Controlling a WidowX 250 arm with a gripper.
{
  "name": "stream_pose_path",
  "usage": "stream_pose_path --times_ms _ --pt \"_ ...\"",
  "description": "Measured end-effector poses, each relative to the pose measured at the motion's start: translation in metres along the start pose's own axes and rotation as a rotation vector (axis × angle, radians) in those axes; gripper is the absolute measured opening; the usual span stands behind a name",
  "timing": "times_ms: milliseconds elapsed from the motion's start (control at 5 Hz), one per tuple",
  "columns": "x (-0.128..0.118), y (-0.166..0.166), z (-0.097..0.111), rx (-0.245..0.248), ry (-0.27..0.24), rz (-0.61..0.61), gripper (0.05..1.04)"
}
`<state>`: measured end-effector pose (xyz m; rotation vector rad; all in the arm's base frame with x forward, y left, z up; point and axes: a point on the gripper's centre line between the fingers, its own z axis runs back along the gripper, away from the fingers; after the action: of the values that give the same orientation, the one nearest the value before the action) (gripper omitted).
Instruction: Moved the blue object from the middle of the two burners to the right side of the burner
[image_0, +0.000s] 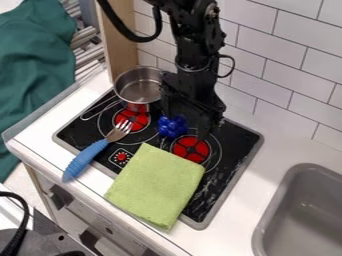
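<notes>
From where I'm standing, the knobbly blue object (172, 127) is sitting between the left burner (133, 121) and the right burner (190, 149), just below and left of the black gripper (190, 123), whose opening and hold I'm failing to tell, while the metal pot (138, 86) is showing its bare bottom.

Spread black tool (187, 125), perhaps just above the blue object (173, 127) between two red burners (191, 149).
</notes>
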<state>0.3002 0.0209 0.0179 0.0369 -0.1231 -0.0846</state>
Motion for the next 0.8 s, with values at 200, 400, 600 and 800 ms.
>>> stream_pose_path --times_ms 200,400,600,800 --pt "-0.006 -0.002 -0.01 -0.009 0.036 0.001 1.005" --pt "-0.005 -0.004 -0.019 -0.028 0.029 -0.015 1.005" --pt "0.002 0.009 -0.024 -0.019 -0.03 0.002 1.005" --pt "0.0 0.023 -0.028 -0.022 -0.042 0.049 1.005"
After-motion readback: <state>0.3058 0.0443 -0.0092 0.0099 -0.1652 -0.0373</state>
